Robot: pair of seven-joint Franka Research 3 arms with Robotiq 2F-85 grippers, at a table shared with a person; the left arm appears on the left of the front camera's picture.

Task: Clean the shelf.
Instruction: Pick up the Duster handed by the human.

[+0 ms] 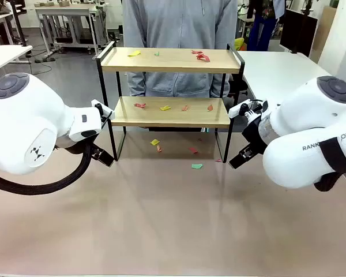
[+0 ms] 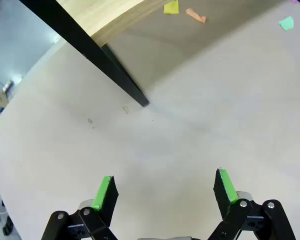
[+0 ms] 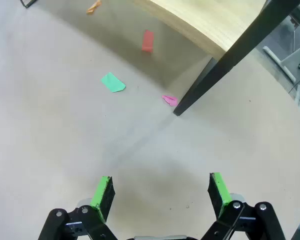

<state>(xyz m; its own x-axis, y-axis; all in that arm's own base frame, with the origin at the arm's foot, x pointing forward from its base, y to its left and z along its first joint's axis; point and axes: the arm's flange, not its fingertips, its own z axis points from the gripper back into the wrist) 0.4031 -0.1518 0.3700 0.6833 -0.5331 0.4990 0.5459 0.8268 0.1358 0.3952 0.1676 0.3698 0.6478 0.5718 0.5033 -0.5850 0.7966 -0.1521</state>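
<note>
Light wooden shelf (image 1: 174, 111), upper centre of the frame on the bench (image 1: 173, 231), looks stiff, probably light; best steadied by its black legs. Left gripper (image 2: 165, 187) and right gripper (image 3: 160, 187) spread apart, empty.

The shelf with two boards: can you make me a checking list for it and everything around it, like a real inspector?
Surface: pale table, with green, yellow and red scraps lying on it
Job's things: shelf standing upright, paper-like scraps on both boards
Clutter: the scraps; nothing else seen on the boards
Grippers: left end effector and right end effector both open, holding nothing
Cables: thick black cable looping below the left arm
Surroundings: person in a grey hoodie behind the shelf; other tables farther back
</note>
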